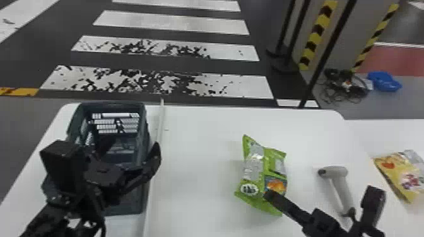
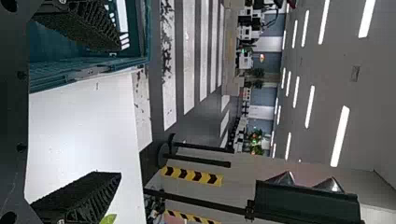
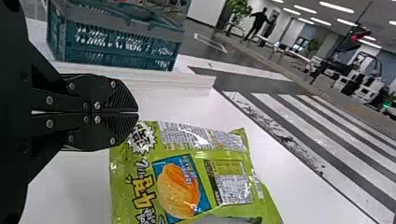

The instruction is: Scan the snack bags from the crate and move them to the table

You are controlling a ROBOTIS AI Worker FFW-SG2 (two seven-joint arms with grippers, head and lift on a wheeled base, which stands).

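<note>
My left gripper [image 1: 127, 164] is open above the near part of the crate [image 1: 143, 132]; in the left wrist view the gripper [image 2: 100, 112] has its fingers wide apart with the crate [image 2: 88, 72] beside one of them. A green snack bag [image 1: 263, 176] lies on the table [image 1: 202, 176]. At the bag's near edge is my right gripper [image 1: 268, 195]. In the right wrist view the gripper [image 3: 135, 112] is shut with its fingers together, close by a corner of the green bag [image 3: 187, 172]. The scanner [image 1: 342, 189] lies right of the green bag.
A yellow snack bag [image 1: 400, 173] lies at the far right on another white surface. A raised white strip [image 1: 161, 126] runs along the table beside the crate. Black posts [image 1: 328, 53] stand on the floor behind the table.
</note>
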